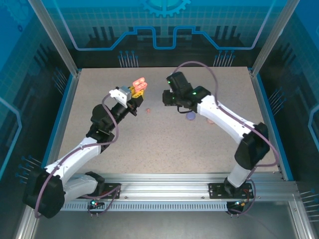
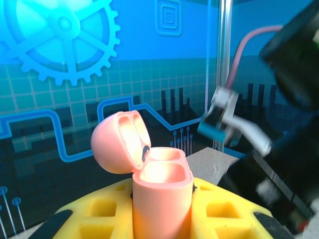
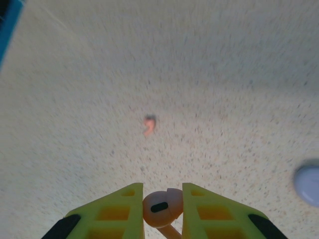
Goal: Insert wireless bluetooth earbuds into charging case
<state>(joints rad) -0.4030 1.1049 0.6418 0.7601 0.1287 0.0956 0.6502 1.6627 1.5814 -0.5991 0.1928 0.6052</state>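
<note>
Speckled beige counter [image 1: 164, 144], blue walls. The left end effector [image 2: 162, 219] clamps a salmon-pink case [image 2: 162, 184] upright, lid hinged open. The right end effector [image 3: 163, 214] pinches a peach earbud [image 3: 159, 205] with a dark oval slot, above the counter. A second earbud [image 3: 148, 124], salmon, lies on the counter.

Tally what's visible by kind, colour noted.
Cases: 1, the salmon case, open, in the left gripper.
Earbuds: 2, both salmon: held earbud in the right gripper, loose earbud on the table.
Unclear: 2, purple round item and pink round item.
Total: 5
</note>
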